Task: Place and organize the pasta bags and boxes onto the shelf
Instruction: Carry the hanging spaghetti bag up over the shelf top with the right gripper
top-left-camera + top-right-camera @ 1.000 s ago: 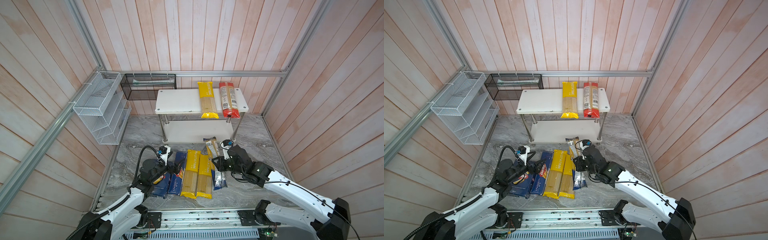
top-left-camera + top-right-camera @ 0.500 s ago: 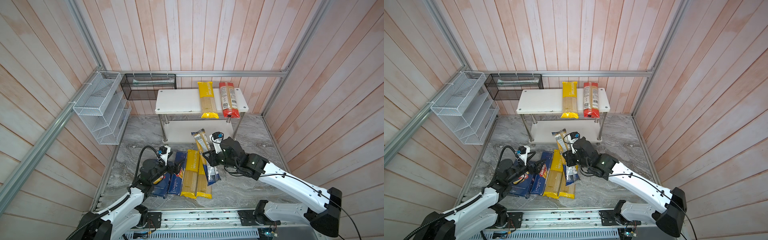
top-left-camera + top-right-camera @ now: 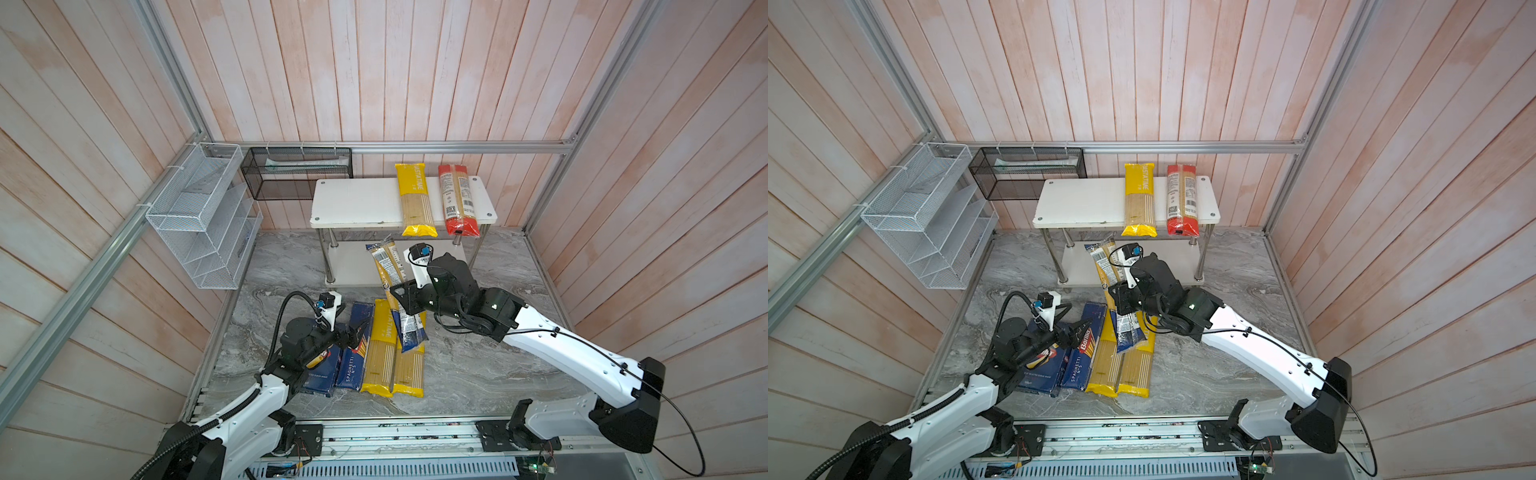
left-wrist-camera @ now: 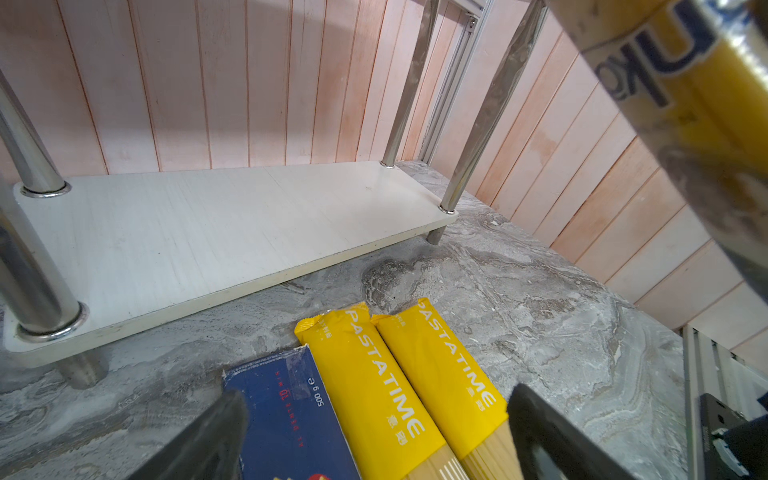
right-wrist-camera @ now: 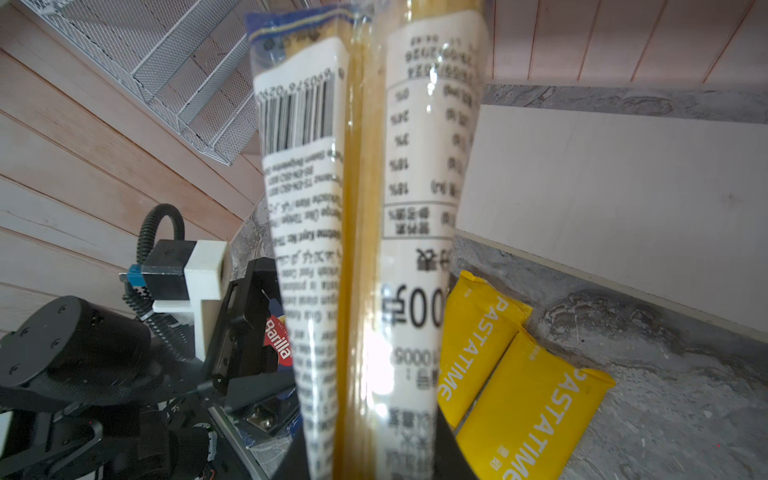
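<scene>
My right gripper (image 3: 401, 297) (image 5: 374, 453) is shut on the dark-blue-ended spaghetti bag (image 3: 390, 270) (image 3: 1102, 262) (image 5: 365, 187), held tilted in the air before the shelf (image 3: 353, 203) (image 4: 208, 228). A yellow bag (image 3: 415, 199) and a red-ended bag (image 3: 457, 199) lie on the top board. Two yellow bags (image 3: 380, 349) (image 4: 395, 374) lie on the floor beside the narrow Barilla box (image 3: 351, 361) and the wide one (image 3: 322, 370). My left gripper (image 3: 357, 332) (image 4: 376, 405) hovers open over the narrow box and the yellow bags, holding nothing.
A white wire rack (image 3: 203, 216) hangs on the left wall, with a black mesh basket (image 3: 295, 172) on the back wall beside the shelf. Chrome legs (image 4: 478, 124) stand at the corners of the lower board. Bare marble floor (image 3: 478, 365) lies to the right of the bags.
My right gripper has lifted the blue-ended bag off the floor and swung it left and toward the shelf, tilting it. The left arm has stayed put.
</scene>
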Robot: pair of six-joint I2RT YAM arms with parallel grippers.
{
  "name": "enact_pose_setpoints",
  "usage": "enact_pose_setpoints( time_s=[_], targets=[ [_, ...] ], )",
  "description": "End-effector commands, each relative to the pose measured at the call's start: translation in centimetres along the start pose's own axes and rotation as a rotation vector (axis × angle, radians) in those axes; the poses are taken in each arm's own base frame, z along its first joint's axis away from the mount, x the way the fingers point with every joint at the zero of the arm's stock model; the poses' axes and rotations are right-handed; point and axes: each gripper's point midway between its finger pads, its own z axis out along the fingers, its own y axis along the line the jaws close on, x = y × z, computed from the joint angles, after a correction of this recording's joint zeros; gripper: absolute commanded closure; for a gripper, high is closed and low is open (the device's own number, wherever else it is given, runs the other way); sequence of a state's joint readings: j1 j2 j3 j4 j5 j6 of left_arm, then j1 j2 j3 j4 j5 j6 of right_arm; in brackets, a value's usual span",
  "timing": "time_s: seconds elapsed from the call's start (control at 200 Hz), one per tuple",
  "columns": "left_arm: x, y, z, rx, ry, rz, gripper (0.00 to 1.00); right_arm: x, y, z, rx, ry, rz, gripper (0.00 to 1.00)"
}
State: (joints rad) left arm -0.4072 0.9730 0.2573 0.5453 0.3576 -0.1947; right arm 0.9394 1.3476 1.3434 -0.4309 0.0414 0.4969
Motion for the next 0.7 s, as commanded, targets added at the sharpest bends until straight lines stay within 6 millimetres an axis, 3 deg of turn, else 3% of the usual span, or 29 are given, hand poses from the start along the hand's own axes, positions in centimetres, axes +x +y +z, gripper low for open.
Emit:
enact_pose_setpoints(
  time_s=[0.0, 0.695],
  targets=[
    [-1.2, -0.2, 0.1, 0.002, -0.026, 0.016, 0.00, -5.7, 3.0, -2.1, -0.079, -0.170, -0.024, 0.86],
    [-1.4, -0.2, 0.0, -0.003, -0.032, 0.014, 0.00, -14.4, 5.7, -1.6, -0.054, -0.315, -0.065, 0.86]
  ],
)
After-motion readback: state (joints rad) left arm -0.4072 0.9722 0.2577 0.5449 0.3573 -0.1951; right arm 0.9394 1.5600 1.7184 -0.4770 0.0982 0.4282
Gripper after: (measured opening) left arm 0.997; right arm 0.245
